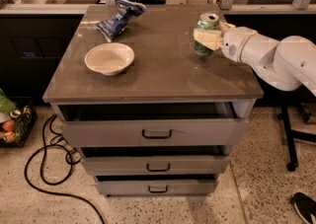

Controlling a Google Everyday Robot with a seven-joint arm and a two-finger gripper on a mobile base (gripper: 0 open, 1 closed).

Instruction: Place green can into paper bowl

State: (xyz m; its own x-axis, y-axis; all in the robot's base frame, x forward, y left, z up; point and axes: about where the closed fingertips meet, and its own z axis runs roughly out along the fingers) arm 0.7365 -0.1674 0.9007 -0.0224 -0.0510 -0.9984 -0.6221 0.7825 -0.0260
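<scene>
The green can [202, 49] stands upright near the right edge of the grey cabinet top [168, 72], silver top showing. My gripper [205, 37] reaches in from the right on a white arm, and its pale fingers [207, 38] are closed around the can's middle. I cannot tell whether the can's base touches the top. The off-white paper bowl [109, 58] sits empty on the left part of the top, well apart from the can.
A blue-and-white snack bag [120, 17] lies at the back left of the top. The cabinet has three drawers [157, 132], the top one slightly open. A black cable [47, 166] and a basket [12, 122] are on the floor at left. A stand [289, 139] is at right.
</scene>
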